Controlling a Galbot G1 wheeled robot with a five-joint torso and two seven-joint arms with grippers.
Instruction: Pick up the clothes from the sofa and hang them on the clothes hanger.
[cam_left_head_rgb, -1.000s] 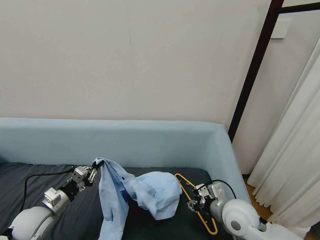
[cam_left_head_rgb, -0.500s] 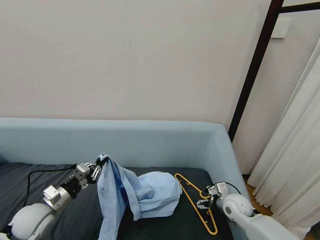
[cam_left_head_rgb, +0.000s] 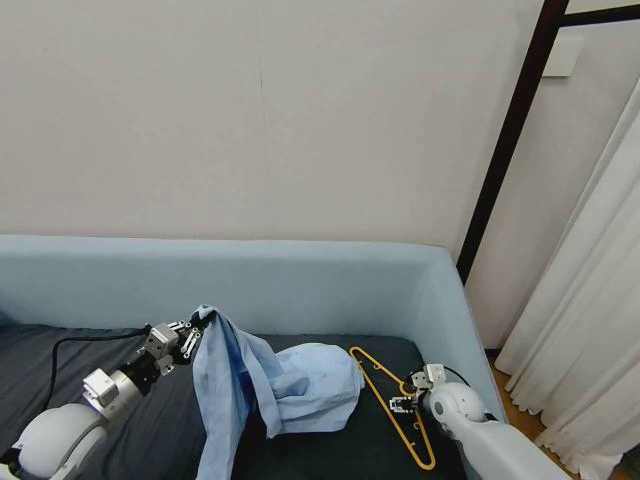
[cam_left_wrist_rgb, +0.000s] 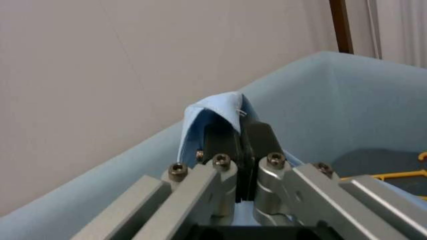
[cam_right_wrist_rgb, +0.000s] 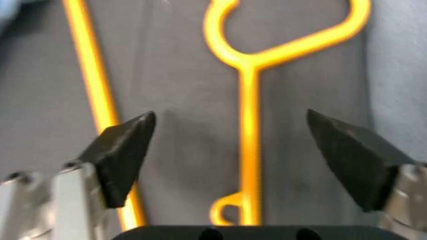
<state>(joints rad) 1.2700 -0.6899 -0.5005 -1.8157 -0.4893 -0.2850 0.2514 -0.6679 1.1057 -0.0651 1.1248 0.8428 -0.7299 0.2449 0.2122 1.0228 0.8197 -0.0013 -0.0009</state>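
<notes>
Our left gripper (cam_left_head_rgb: 192, 333) pinches a raised fold of the shirt (cam_left_head_rgb: 300, 385); our right gripper (cam_right_wrist_rgb: 230, 135) hangs spread, jaws straddling the hanger (cam_right_wrist_rgb: 248, 100).

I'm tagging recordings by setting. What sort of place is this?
Probably a home living room: a pale blue sofa against a plain wall, white curtains at the right, and a blue shirt and yellow hanger on it.
</notes>
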